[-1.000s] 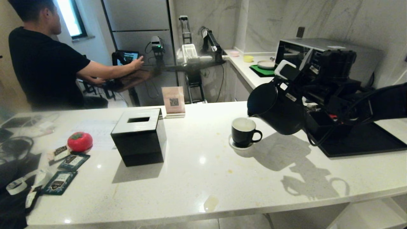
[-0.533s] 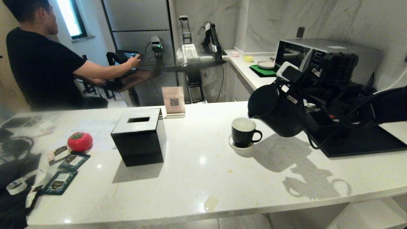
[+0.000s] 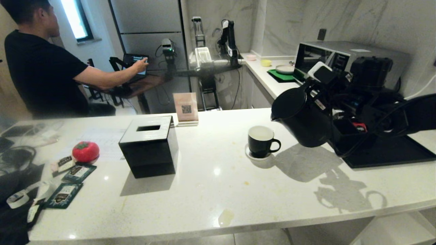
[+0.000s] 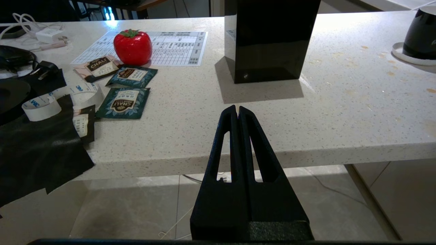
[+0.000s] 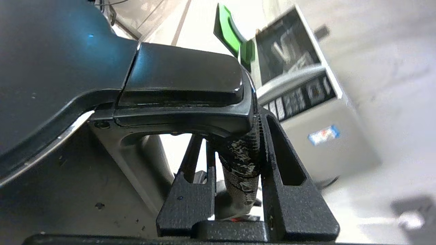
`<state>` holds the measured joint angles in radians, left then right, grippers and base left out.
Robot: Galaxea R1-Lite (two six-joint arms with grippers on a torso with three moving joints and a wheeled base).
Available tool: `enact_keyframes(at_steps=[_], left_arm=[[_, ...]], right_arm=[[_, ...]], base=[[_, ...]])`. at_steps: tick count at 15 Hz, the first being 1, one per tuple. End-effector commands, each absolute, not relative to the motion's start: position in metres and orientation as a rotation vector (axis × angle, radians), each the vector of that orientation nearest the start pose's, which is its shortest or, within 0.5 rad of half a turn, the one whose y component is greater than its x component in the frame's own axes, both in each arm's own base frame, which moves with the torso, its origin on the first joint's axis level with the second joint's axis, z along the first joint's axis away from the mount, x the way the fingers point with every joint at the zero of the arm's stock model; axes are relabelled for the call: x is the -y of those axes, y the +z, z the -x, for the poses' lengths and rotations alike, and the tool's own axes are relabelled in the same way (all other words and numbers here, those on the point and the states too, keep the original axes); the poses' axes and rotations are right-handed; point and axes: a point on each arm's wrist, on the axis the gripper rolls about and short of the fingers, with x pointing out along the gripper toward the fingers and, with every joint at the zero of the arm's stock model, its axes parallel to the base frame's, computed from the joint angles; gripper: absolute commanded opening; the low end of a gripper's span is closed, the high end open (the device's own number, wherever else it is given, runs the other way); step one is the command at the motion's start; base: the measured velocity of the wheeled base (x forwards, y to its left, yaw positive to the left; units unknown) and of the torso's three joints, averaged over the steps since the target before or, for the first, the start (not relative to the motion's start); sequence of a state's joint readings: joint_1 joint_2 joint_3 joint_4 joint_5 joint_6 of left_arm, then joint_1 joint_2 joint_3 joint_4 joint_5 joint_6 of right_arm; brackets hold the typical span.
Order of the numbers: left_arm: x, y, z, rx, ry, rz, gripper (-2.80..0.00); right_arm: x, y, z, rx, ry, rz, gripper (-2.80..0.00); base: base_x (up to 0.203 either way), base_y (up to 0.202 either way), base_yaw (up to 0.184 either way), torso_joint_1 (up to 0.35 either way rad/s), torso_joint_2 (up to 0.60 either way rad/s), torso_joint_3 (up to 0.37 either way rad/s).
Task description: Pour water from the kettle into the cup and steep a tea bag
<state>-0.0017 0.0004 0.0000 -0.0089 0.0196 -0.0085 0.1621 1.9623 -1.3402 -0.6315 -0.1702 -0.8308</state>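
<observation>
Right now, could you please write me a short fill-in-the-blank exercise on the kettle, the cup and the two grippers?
1. The right gripper has its fingers closed on the handle of the ____.
2. The cup stands on a small white ____.
3. The left gripper, off the counter's edge, has its fingers ____.
4. The kettle hangs tilted, its spout pointing toward the ____.

Missing words: kettle; saucer; shut; cup

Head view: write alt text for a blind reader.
The right claw holds the tilted black kettle above the white counter, right of the black cup on its saucer. A black tissue box stands further left.
</observation>
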Motion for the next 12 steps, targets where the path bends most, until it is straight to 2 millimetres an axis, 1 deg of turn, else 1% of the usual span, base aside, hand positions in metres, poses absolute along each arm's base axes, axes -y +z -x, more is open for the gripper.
enact_keyframes(at_steps=[1, 6, 12], left_arm=[[0.0, 0.076, 0.023, 0.009, 0.018, 0.009, -2.8], [0.0, 0.076, 0.023, 0.009, 0.018, 0.009, -2.8], [0.0, 0.076, 0.023, 0.009, 0.018, 0.009, -2.8]], right_arm=[[-0.06, 0.238, -0.398, 0.003, -0.028, 0.792, -2.8], [-0.051, 0.242, -0.394, -0.002, -0.059, 0.717, -2.8], [-0.03, 0.245, -0.372, -0.03, -0.107, 0.617, -2.8]], base=[[0.0, 0.0, 0.0, 0.0, 0.0, 0.0], [0.0, 0.0, 0.0, 0.0, 0.0, 0.0], [0.0, 0.0, 0.0, 0.0, 0.0, 0.0]])
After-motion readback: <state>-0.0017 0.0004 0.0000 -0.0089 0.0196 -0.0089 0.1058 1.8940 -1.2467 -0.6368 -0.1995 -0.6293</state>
